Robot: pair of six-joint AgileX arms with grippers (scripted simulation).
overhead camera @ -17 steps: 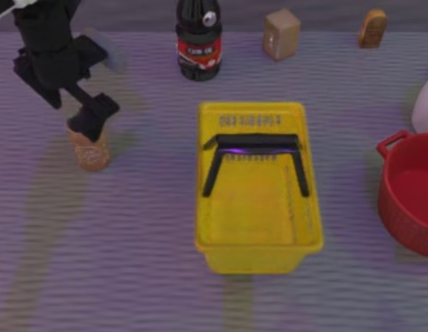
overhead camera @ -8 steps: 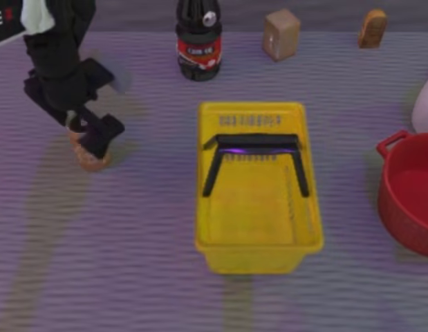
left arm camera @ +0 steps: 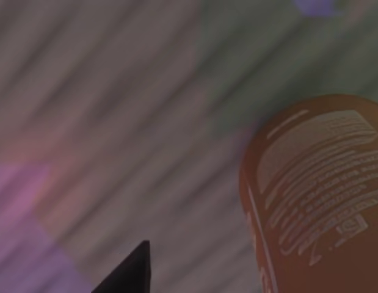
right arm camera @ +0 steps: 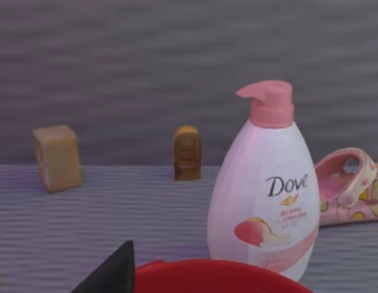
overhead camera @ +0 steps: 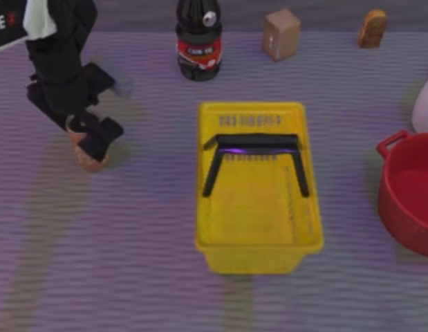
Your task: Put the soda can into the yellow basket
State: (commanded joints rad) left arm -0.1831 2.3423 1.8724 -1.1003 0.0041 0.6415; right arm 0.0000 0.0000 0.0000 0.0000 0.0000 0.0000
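- Leftward, my left gripper (overhead camera: 90,135) sat over the soda can (overhead camera: 87,156); I could not tell its finger state.
- Yellow basket (overhead camera: 259,256) stood well apart, mid-table.

Left gripper (overhead camera: 96,135) sits over the soda can (overhead camera: 89,158), left of the yellow basket (overhead camera: 258,245).
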